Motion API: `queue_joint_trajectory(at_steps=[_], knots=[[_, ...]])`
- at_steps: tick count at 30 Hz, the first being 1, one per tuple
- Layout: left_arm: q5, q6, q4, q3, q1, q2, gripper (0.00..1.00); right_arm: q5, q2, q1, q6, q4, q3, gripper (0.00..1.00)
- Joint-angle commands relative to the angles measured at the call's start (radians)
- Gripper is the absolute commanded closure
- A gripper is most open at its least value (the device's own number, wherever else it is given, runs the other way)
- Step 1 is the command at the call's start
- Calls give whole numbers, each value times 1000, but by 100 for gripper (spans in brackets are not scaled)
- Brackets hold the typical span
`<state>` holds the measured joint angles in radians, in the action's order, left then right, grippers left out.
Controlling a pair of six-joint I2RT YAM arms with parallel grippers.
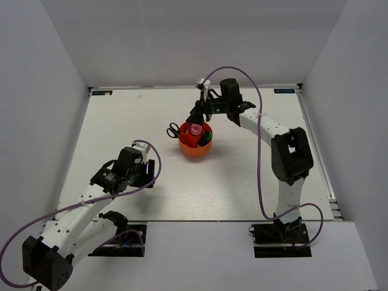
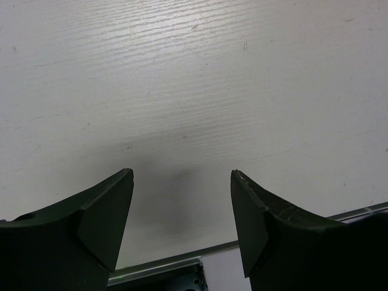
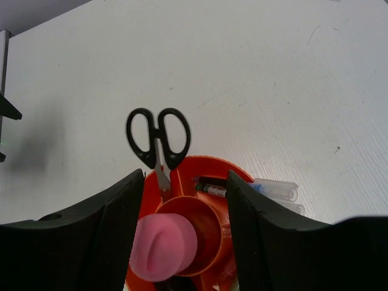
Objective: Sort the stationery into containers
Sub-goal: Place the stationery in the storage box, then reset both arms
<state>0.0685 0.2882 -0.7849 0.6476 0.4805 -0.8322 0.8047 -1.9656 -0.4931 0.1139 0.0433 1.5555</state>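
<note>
The red-orange round organizer (image 1: 194, 153) stands mid-table, and its rim (image 3: 209, 162) fills the bottom of the right wrist view. A pink-capped tube (image 3: 162, 245) stands in the central cup (image 3: 209, 221). Black-handled scissors (image 3: 159, 136) rest blades-down in a ring compartment, handles hanging over the rim. Dark markers (image 3: 212, 185) lie in another compartment, with clear tube ends (image 3: 276, 189) sticking out past the rim. My right gripper (image 3: 185, 174) hovers right over the organizer, open, with the pink cap low between its fingers and not gripped. My left gripper (image 2: 182, 173) is open over bare table.
The left arm (image 1: 130, 167) sits at the near left, well away from the organizer. A metal rail (image 2: 170, 262) at the table's near edge shows under the left fingers. White walls close in the table on three sides. The right arm's purple cable (image 1: 260, 151) loops beside that arm.
</note>
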Motion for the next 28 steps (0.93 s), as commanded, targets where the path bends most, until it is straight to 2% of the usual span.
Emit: queue_joint_trajectory(at_steps=[1, 7, 9, 10, 11, 12, 13, 14, 15, 16, 17, 18, 19, 20, 21, 22, 23, 24, 25, 26, 28], knots=[[10, -7, 3, 1, -3, 7, 24, -12, 40, 1, 35, -23, -6, 40], [22, -6, 1, -2, -2, 8, 24, -12, 71, 1, 27, -37, -18, 36], [25, -6, 1, -2, -2, 8, 24, -30, 92, 4, -3, -40, 0, 41], [25, -4, 1, -2, -3, 7, 27, -41, 106, 7, -13, -39, 24, 47], [24, -6, 4, 0, -2, 4, 29, -89, 120, 10, -29, -148, 72, 74], [21, -7, 4, -3, -2, 4, 34, -187, 128, 10, -57, -198, 105, 90], [20, -9, 7, -3, -3, 7, 60, -293, 126, 10, -62, -335, 185, 100], [20, -11, 10, -8, -3, 7, 82, -336, 117, 10, -30, -526, 327, 100], [19, -9, 12, -5, -3, 8, 97, -382, 56, 13, -14, -724, 410, 100], [17, -8, 13, -8, -3, 13, 100, -492, 38, 16, -8, -802, 537, 100], [16, -9, 16, -11, -3, 15, 100, -507, 36, 21, 7, -860, 558, 83], [7, -8, 19, -11, -2, 21, 100, -516, 97, 39, 12, -923, 533, 54], [4, -9, 26, -14, -2, 19, 81, -574, 126, 44, 12, -937, 461, 48], [2, -9, 30, -14, -2, 30, 55, -587, 190, 48, 26, -945, 372, 35], [8, -6, 32, -14, -3, 28, 29, -640, 224, 47, 21, -927, 329, 11], [7, -7, 36, -17, -2, 30, 17, -701, 334, 47, 12, -913, 240, 9], [7, -9, 45, -19, -3, 36, 3, -744, 373, 51, 9, -871, 147, 9], [11, -9, 52, -20, -5, 39, 0, -754, 416, 57, 19, -800, 35, 9], [11, -9, 50, -22, -6, 42, 0, -771, 553, 53, 14, -752, -27, 9], [11, -15, 70, -23, -6, 48, 0, -841, 594, 51, 23, -685, -132, 9], [13, -21, 72, -25, -10, 56, 0, -880, 708, 56, 10, -645, -231, 9]])
